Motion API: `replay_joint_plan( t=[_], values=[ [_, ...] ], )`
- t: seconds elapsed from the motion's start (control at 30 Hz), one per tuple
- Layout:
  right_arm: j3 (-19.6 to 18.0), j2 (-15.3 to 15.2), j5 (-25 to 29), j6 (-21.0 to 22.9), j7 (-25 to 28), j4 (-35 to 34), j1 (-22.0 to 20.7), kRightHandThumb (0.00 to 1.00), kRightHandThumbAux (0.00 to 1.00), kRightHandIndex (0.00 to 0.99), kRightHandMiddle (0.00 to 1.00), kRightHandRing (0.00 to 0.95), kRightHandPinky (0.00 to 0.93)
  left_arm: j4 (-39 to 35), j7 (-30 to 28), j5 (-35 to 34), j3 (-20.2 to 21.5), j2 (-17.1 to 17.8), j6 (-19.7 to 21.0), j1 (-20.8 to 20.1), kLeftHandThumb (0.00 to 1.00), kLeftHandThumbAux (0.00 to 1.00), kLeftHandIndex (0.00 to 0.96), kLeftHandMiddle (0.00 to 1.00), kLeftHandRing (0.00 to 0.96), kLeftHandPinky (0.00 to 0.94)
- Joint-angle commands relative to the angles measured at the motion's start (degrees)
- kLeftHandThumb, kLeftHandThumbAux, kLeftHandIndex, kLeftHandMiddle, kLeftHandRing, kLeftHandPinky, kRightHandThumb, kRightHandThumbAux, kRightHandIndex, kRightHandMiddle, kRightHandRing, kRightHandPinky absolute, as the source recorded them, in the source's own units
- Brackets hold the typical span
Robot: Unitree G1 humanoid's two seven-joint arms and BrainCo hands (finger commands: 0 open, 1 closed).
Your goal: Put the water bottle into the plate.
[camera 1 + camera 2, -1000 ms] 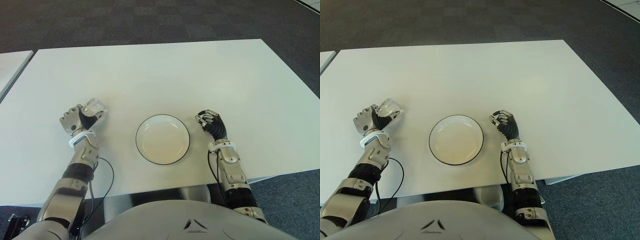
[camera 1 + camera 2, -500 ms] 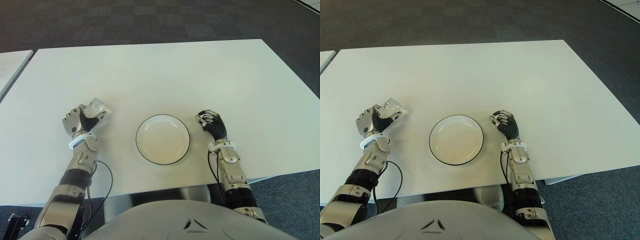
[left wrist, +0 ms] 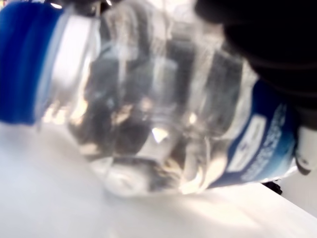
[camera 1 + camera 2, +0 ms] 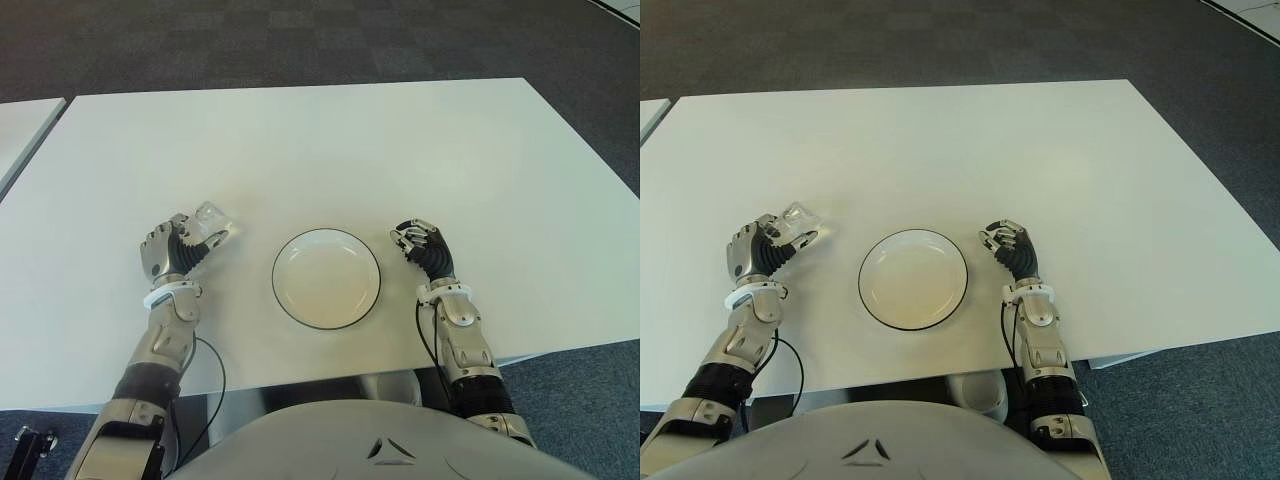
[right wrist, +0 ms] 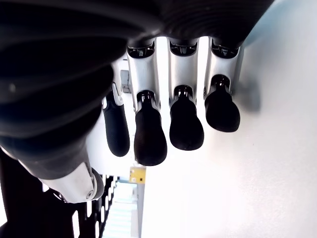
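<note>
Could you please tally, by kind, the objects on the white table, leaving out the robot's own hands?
Water bottle, held in the left hand: 1
Plate, empty, white with a dark rim: 1
Total: 2

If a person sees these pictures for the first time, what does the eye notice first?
The empty white plate sits in the middle of the white table. To its left, the left hand grips a clear water bottle with a blue cap. The right hand, fingers curled, shows to the plate's right.
</note>
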Motion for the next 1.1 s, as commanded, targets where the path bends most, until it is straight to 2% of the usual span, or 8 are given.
replay_joint_plan(
  t=[0.03, 0.33, 0.5, 0.77, 0.93, 1.07, 1.1],
  values=[
    [0.30, 0.20, 0.01, 1.83, 0.06, 1.52, 1.09, 0.700, 0.731, 0.437, 0.764, 0.757, 0.759, -7.66, -2.75, 0.68, 0.11, -0.37, 1.73, 2.13, 0.853, 0.669, 0.399, 0.526, 0.832, 0.763],
    [0.66, -0.28, 0.07, 0.71, 1.07, 2.32, 0.89, 0.699, 0.731, 0.437, 0.769, 0.762, 0.762, -15.34, -5.42, 4.09, -0.09, 1.25, 1.79, 2.31, 0.852, 0.669, 0.399, 0.522, 0.817, 0.731],
    [0.61, -0.26, 0.23, 0.54, 1.56, 2.63, 0.78, 0.698, 0.732, 0.437, 0.771, 0.764, 0.762, -20.33, -7.63, 5.83, -0.39, 1.41, 2.28, 2.09, 0.851, 0.670, 0.397, 0.521, 0.817, 0.746],
    [0.61, -0.02, 0.31, 0.52, 1.65, 2.72, 0.81, 0.698, 0.732, 0.437, 0.771, 0.767, 0.758, -25.77, -11.74, 8.03, -3.25, 1.19, 1.05, 1.08, 0.851, 0.671, 0.395, 0.520, 0.831, 0.727],
    [0.57, 0.30, 0.24, 0.51, 1.21, 2.47, 0.98, 0.698, 0.732, 0.437, 0.774, 0.768, 0.768, -26.34, -14.46, 8.81, -4.76, 2.33, -0.94, 0.37, 0.851, 0.671, 0.395, 0.522, 0.833, 0.678],
    [0.55, 0.57, 0.00, 0.60, 0.66, 2.21, 1.15, 0.698, 0.732, 0.437, 0.772, 0.766, 0.761, -26.06, -16.29, 9.96, -6.33, 2.21, -2.05, -0.49, 0.852, 0.670, 0.398, 0.523, 0.828, 0.604],
    [0.54, 0.60, -0.03, 0.56, 0.57, 2.15, 1.19, 0.698, 0.733, 0.437, 0.771, 0.765, 0.760, -26.11, -16.76, 10.77, -7.33, 1.92, -2.03, -0.82, 0.853, 0.669, 0.399, 0.524, 0.825, 0.557]
  ],
)
